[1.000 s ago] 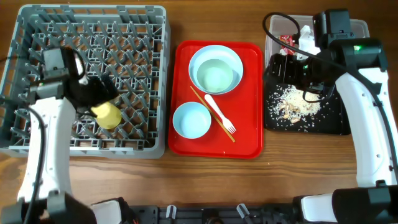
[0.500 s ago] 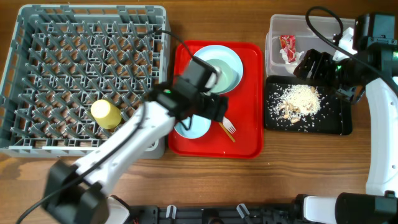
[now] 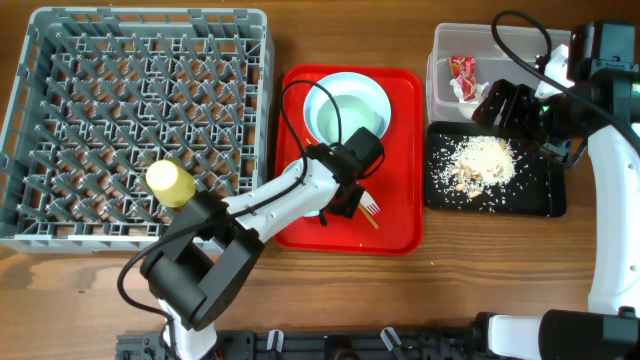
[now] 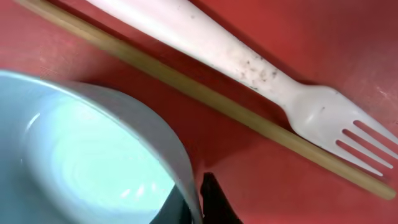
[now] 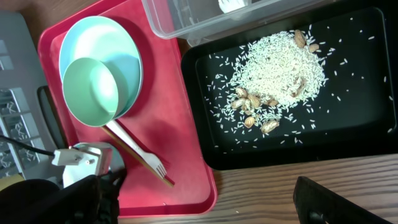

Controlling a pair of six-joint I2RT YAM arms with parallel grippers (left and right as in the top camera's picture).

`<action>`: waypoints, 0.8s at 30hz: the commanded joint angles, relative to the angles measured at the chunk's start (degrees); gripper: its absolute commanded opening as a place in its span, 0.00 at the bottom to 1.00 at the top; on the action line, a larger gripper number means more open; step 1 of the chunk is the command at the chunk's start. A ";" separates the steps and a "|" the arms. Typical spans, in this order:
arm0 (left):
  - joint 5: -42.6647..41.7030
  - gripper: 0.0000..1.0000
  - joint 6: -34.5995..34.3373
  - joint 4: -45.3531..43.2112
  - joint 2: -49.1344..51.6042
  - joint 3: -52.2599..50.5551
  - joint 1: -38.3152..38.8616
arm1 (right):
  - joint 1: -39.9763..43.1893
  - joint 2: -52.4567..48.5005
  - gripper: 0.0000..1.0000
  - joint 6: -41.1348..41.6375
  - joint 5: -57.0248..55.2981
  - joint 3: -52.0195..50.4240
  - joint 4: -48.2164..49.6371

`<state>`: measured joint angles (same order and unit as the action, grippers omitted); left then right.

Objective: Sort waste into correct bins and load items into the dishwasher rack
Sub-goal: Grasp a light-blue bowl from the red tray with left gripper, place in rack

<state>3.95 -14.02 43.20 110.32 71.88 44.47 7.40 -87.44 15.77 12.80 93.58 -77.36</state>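
Note:
My left gripper (image 4: pixel 198 208) is shut on the rim of a small pale bowl (image 4: pixel 81 162) on the red serving tray (image 3: pixel 400 215); one finger is inside the rim and one outside. Next to the bowl lie a white fork (image 4: pixel 249 62) and a wooden stick (image 4: pixel 186 87). A pale blue bowl carrying a mint bowl (image 3: pixel 345 110) sits at the tray's far end. A yellow cup (image 3: pixel 170 182) stands in the grey dishwasher rack (image 3: pixel 30 120). My right gripper (image 3: pixel 502 105) hangs open above the black tray (image 3: pixel 540 195) of rice and nuts. The red-and-white wrapper (image 3: pixel 460 75) lies in the clear tub (image 3: pixel 440 45).
In the overhead view my left arm (image 3: pixel 270 205) crosses from the table's front to the red tray and hides most of the small bowl. A cable (image 3: pixel 520 25) loops over the clear tub. Bare wooden table (image 3: pixel 480 260) runs along the front.
My left arm left the yellow cup in the rack, swung right to the red tray, and shut on the small bowl's rim. The right arm drew back to the right.

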 commanded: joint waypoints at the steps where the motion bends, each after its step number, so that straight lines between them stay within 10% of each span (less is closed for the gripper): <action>1: 0.46 0.04 -0.09 1.29 -0.94 1.27 0.02 | 0.20 0.87 1.00 0.26 -1.01 0.52 -0.31; 11: -4.28 0.04 0.55 3.08 -22.75 9.01 -10.64 | 0.20 0.87 1.00 -0.59 -0.98 0.52 -0.31; 24: -66.86 0.04 4.83 -13.09 -12.15 9.01 -57.33 | 0.20 0.87 1.00 -0.72 -0.98 0.52 -0.31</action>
<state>-48.82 -10.24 31.42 92.55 80.29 -9.54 7.40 -87.42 15.73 12.78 93.58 -77.62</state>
